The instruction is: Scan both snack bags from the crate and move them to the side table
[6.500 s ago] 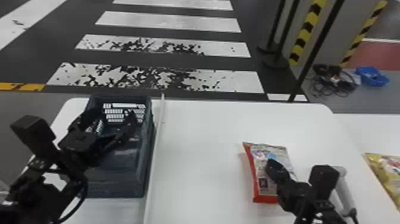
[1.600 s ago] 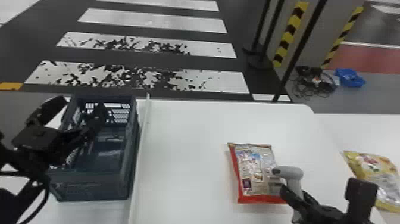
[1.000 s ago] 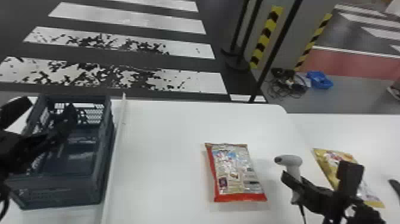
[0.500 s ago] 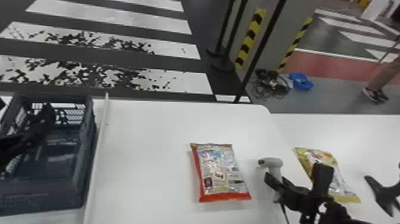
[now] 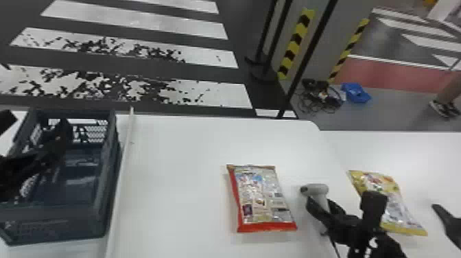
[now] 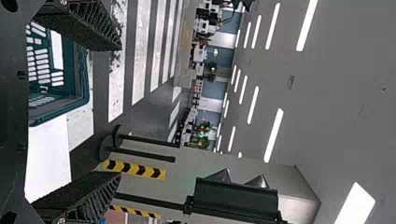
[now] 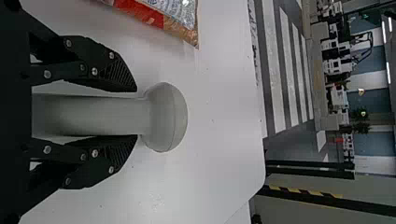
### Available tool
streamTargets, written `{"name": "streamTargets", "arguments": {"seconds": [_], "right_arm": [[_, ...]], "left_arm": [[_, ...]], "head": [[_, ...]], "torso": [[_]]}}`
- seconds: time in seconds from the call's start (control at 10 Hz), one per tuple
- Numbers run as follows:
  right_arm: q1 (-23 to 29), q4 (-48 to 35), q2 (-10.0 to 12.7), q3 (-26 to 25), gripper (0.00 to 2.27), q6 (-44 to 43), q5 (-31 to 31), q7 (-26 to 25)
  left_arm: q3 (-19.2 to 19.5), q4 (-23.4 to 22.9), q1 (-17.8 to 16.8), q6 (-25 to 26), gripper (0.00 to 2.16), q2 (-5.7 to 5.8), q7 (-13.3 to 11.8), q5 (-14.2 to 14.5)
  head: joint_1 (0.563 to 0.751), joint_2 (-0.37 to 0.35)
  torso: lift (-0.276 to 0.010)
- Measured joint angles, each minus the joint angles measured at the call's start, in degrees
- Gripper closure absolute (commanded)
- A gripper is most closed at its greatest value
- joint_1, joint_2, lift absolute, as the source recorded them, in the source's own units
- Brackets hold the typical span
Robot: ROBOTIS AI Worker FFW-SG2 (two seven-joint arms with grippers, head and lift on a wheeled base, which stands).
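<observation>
The red and silver, shiny plastic snack bag (image 5: 262, 199) lies flat on the white, smooth-topped bench (image 5: 181, 178), its printed face up and a red band along the end nearest the robot. To its right, and apart from it, the yellow and silver, shiny plastic snack bag (image 5: 375, 182) lies on the white side bench (image 5: 418, 151); in the head view, part of the right arm passes in front of this bag.

The right hand (image 5: 324, 207) is between the two bags in the head view, pinching the grey, smooth, round-headed handheld scanner (image 5: 317, 189) by its handle. In the right wrist view, one finger lies along each side of that handle, with the rounded head beyond the fingertips. A corner of the red and silver bag shows near the scanner there.

The left hand (image 5: 39, 133) is at the dark blue-grey, open-topped plastic crate (image 5: 56, 224) on the left of the bench. Its two ridged fingers (image 6: 88, 198) are spread wide in the left wrist view, with a clear gap between them. A long, thin, pale strip (image 5: 120, 185) runs just beside the crate, between it and the red and silver bag
</observation>
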Motion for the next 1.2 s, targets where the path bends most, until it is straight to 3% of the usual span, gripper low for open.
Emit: {"name": "streamTargets", "arguments": {"seconds": [0.2, 0.3, 0.5, 0.6, 0.8, 1.2], "right_arm": [[2.2, -2.8, 0.0, -0.6, 0.01, -3.0, 0.0, -1.1], [4.9, -8.1, 0.7, -1.3, 0.04, -3.6, -0.1, -2.2], [9.5, -21.8, 3.2, -1.6, 0.04, 1.5, -0.6, -2.8], [9.4, -25.5, 4.0, -0.3, 0.03, 5.5, -0.7, -2.8], [5.5, -25.6, 4.7, 3.9, 0.03, 11.1, 0.8, -2.2], [-2.3, -17.8, 4.7, 11.0, 0.03, 15.5, 4.7, -0.5]], "left_arm": [[0.1, 0.0, 0.0, 0.0, 0.04, 0.03, 0.0, 0.0], [0.2, 0.0, -0.1, 0.0, 0.04, 0.08, 0.0, 0.0], [0.1, 0.1, -0.4, 0.1, 0.04, 0.02, 0.0, 0.1], [0.0, 0.1, -0.5, 0.1, 0.04, -0.12, 0.0, 0.1], [0.0, -0.4, -0.2, 0.1, 0.04, -0.17, -0.2, 0.1], [0.3, -1.1, 0.5, 0.2, 0.04, 0.1, -0.2, 0.1]], "head": [[0.695, -0.282], [0.695, -0.274], [0.695, -0.233], [0.695, -0.197], [0.695, -0.139], [0.695, -0.077]], "torso": [[-0.095], [-0.095], [-0.095], [-0.095], [-0.095], [-0.095]]}}
